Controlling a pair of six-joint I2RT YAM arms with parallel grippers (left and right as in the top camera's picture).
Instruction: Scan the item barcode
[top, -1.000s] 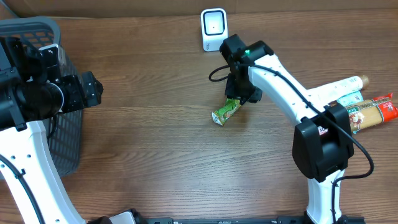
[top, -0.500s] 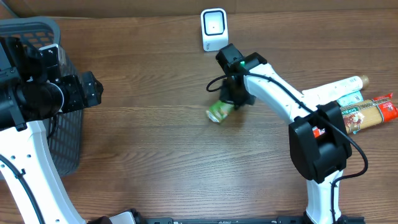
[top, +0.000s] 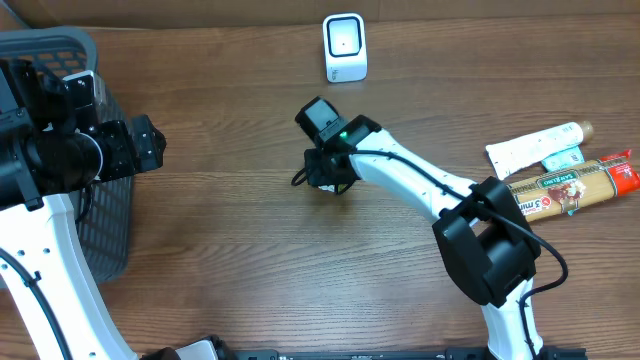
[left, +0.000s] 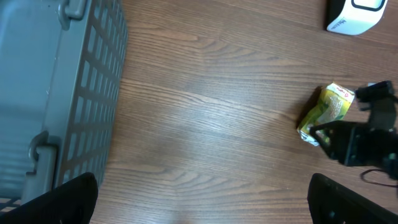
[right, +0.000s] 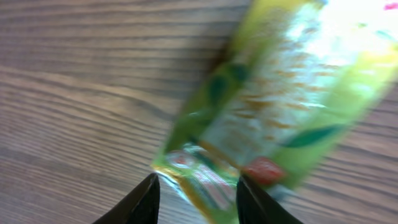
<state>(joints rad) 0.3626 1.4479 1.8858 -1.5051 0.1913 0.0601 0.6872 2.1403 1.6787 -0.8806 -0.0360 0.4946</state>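
None of the scanning looks done: the green packet (left: 326, 111) is tipped up at the right gripper, apart from the white scanner (top: 345, 47). Over it, the right gripper (right: 199, 196) sets its fingers part-way apart astride the packet's end, gripping or not I cannot tell. At the far side, the left gripper (left: 205, 199) hangs wide and empty.
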